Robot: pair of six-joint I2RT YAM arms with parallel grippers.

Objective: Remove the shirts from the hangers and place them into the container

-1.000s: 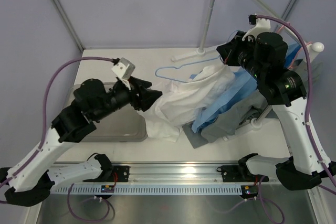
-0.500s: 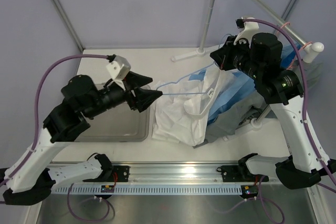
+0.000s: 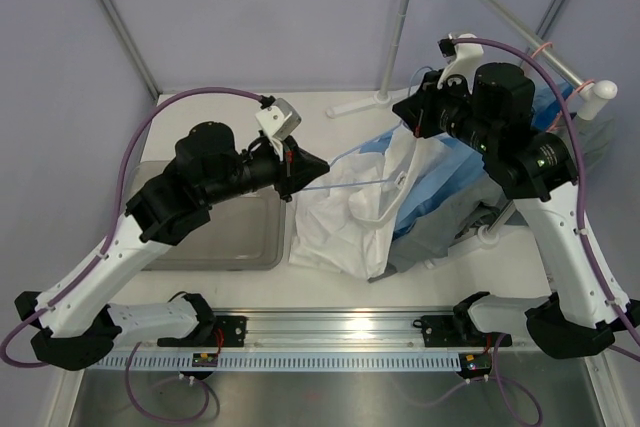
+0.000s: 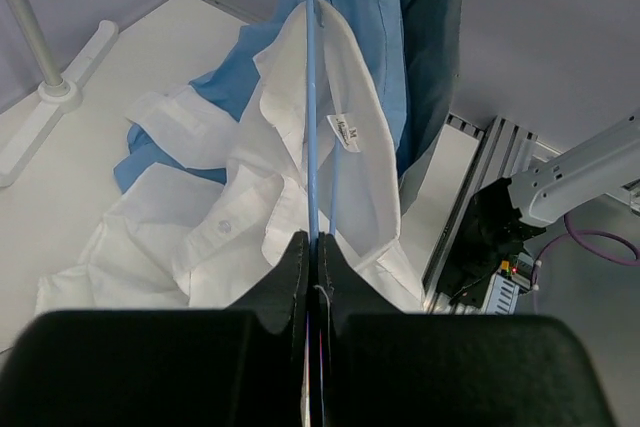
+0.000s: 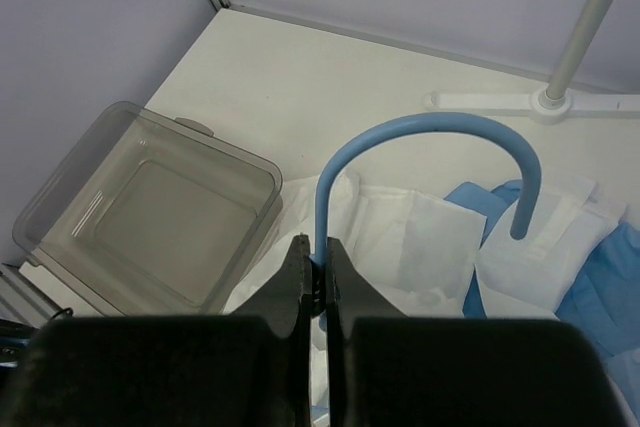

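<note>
Both arms grip the light blue hanger (image 4: 310, 97). The left gripper (image 4: 312, 252) is pinched tight on its wire, and the right gripper (image 5: 318, 272) is clamped on the stem below its hook. The white shirt (image 3: 345, 222) hangs from the hanger, its lower folds on the table (image 3: 440, 282) just beside the translucent grey container (image 3: 235, 232). The light blue shirt (image 3: 445, 172) and grey shirt (image 3: 450, 229) hang from the rack to its right.

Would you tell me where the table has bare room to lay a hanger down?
Bare: table between container and rack base, and the front strip along the rail. The container is empty. Crowded: right half, under white shirt, blue shirt, grey shirt.
</note>
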